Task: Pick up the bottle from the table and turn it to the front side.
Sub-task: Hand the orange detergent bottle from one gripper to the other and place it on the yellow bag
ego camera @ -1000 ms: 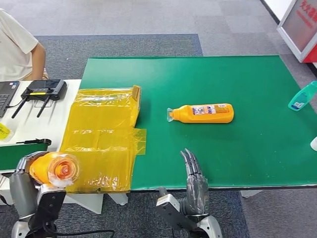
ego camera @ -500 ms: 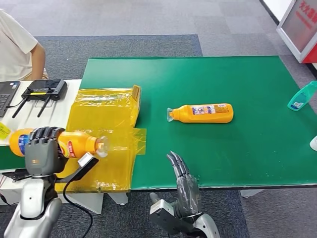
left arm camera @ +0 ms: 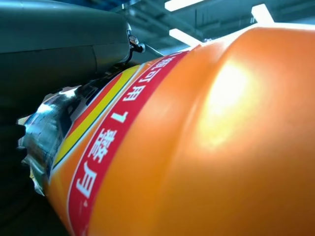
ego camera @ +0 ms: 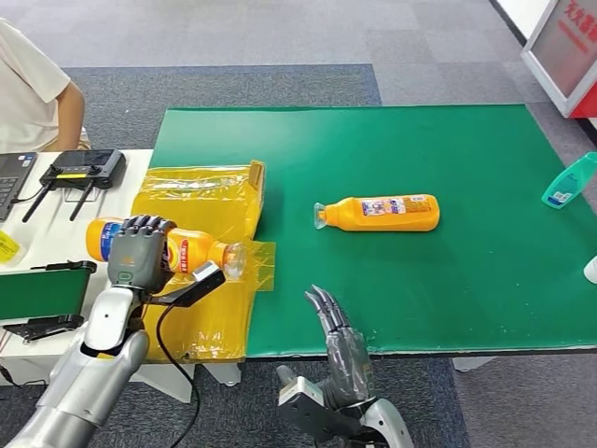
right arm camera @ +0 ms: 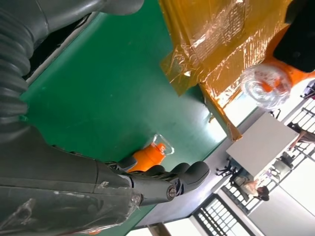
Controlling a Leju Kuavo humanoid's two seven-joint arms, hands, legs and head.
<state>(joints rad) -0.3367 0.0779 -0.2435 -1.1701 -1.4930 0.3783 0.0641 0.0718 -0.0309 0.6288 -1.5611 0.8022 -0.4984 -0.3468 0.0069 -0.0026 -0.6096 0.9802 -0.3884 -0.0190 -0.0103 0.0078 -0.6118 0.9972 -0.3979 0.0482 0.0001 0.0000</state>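
I stand in what looks like a robot test lab or office workroom. Grey carpet tiles (ego camera: 282, 33) cover the floor. My counter (ego camera: 423, 308) wears a green mat, and beside it a white desk (ego camera: 63, 238) carries a laptop (ego camera: 10, 177) and a black remote controller with antennas (ego camera: 81, 173), where a seated person (ego camera: 35, 84) in a white shirt works. A red and white sign board (ego camera: 566, 47) stands at the far right. Overhead, my left wrist view catches long ceiling strip lights (left arm camera: 185, 4).

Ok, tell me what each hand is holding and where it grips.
The left hand grips an orange bottle around its labelled middle. The right hand holds nothing.
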